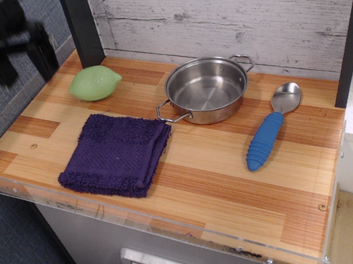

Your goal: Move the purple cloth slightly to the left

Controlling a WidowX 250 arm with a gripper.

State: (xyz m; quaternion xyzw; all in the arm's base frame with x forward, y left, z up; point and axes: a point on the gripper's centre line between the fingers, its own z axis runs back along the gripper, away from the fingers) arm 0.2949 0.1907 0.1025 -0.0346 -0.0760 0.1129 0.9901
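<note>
gripper (18, 58) is seen at the far left, blurred, raised above the counter's back-left corner with its two fingers spread apart and nothing held between them. green lemon-shaped object (94, 82) is found just right of it, on the wooden counter (240, 182). purple cloth (117, 153) lies folded and flat on the front-left part of the counter, near the front edge, its right corner just beside the steel pan (207, 89) handle but apparently not under it. blue-handled spoon (271, 130) rests well apart at the right. the cloth appears placed and released, so the task is judged nearly or fully done. if any step is left, the arm is best lifted clear vertically, so that the cloth is not dragged and the green object is not knocked.
</note>
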